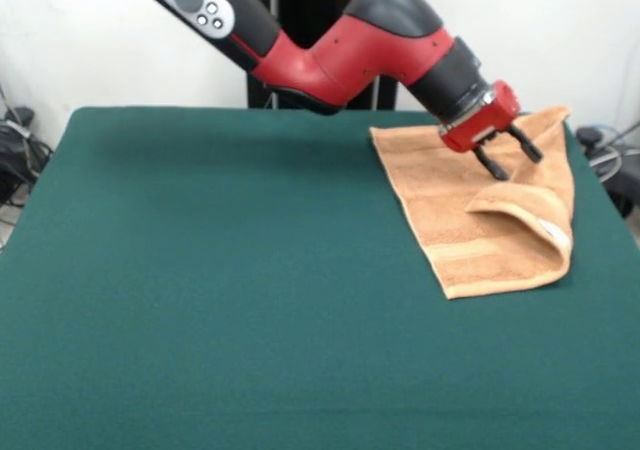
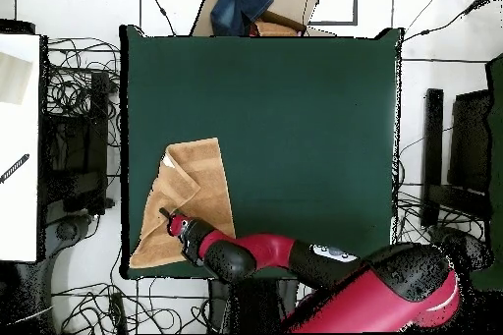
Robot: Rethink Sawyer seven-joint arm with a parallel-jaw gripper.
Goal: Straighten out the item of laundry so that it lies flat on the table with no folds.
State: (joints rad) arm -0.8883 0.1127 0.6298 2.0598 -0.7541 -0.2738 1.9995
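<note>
The orange-tan towel [image 1: 470, 210] lies on the green table [image 1: 220, 270] at the right side of the front view, close to the table's right edge. Its right part is folded over onto itself, and the small white label [image 1: 553, 232] shows on that flap. A woven band stripe runs along its near end. My gripper [image 1: 515, 160] hovers over the towel's far right part, just above the folded flap, open and holding nothing. In the overhead view the towel [image 2: 192, 179] lies at the table's [image 2: 295, 125] left edge with the gripper [image 2: 169, 218] over it.
A cardboard box [image 2: 285, 2] with a blue cloth on it stands beyond the table's far edge in the overhead view. Cables [image 2: 74, 85] lie on the floor around the table. The arm [image 1: 340, 50] reaches across the table's back right.
</note>
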